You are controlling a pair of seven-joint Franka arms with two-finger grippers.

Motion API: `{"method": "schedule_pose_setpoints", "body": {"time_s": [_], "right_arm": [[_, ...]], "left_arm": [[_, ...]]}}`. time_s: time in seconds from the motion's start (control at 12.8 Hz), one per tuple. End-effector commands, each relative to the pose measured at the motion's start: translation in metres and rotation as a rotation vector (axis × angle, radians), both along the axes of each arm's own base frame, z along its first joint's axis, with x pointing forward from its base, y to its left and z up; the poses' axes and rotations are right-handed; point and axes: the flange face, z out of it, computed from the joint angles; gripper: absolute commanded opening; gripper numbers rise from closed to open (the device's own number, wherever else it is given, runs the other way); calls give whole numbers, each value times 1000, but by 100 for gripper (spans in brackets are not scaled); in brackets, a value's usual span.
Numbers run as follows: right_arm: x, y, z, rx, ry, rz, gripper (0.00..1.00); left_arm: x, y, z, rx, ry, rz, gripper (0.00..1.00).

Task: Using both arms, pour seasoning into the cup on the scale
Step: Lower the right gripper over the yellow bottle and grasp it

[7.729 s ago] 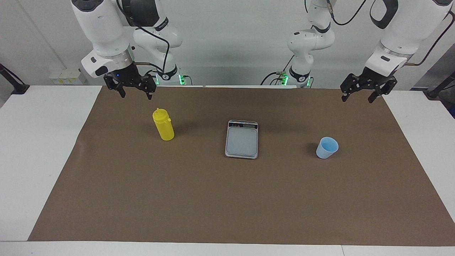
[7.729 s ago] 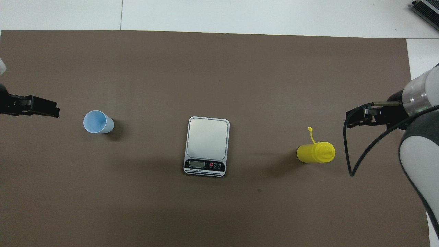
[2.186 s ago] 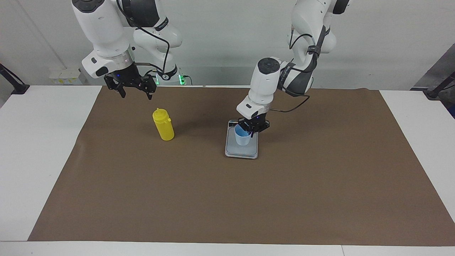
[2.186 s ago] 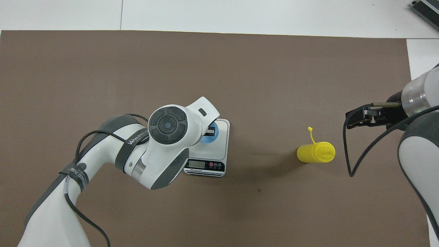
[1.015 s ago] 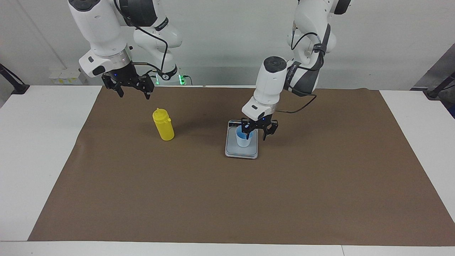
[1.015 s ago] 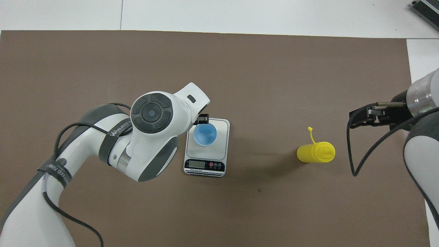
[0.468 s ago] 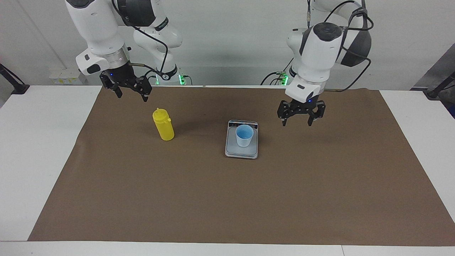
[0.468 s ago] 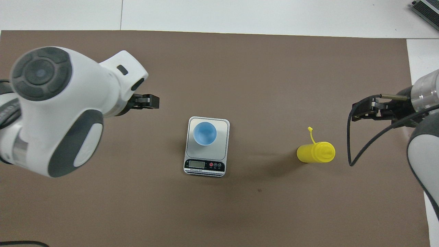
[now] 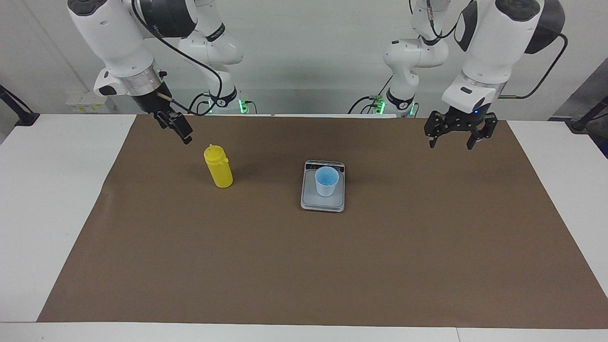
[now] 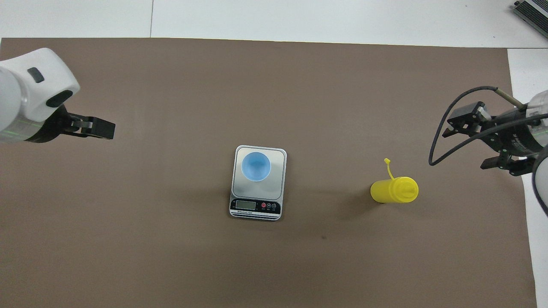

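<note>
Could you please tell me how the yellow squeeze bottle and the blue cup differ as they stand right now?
The yellow squeeze bottle stands on the brown mat, toward the right arm's end; the blue cup stands on the scale. The bottle is taller and capped; the cup is open-topped. Both are upright, and no gripper holds either.

We see a brown paper mat [image 9: 304,266] covering most of the white table [image 9: 57,199]. A grey device [image 10: 533,10] sits at the table's farthest corner, toward the right arm's end.
</note>
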Motion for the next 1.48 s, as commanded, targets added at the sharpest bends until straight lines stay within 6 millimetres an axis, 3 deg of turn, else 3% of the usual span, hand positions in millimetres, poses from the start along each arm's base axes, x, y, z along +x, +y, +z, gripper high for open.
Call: {"method": "schedule_pose_setpoints", "body": {"time_s": [0.0, 0.08, 0.16, 0.39, 0.78, 1.01, 1.41], "right_arm": [[0, -17, -28, 54, 49, -189, 100], [-1, -21, -41, 74, 80, -233, 100], [-1, -27, -54, 92, 108, -253, 100], [6, -58, -112, 207, 238, -347, 100], [1, -88, -189, 333, 302, -424, 100], [-5, -82, -234, 389, 309, -448, 100], [-24, -67, -266, 479, 375, -460, 100]], "left_arm": [[4, 42, 0, -7, 31, -27, 100], [2, 59, -5, -26, 42, -18, 100], [0, 60, -7, -52, 50, -8, 100], [-3, 55, -9, -52, 49, -11, 100], [-5, 56, 1, -65, 74, 10, 100], [-10, 56, 12, -90, 127, 67, 100], [-5, 53, 12, -103, 102, 51, 100]]}}
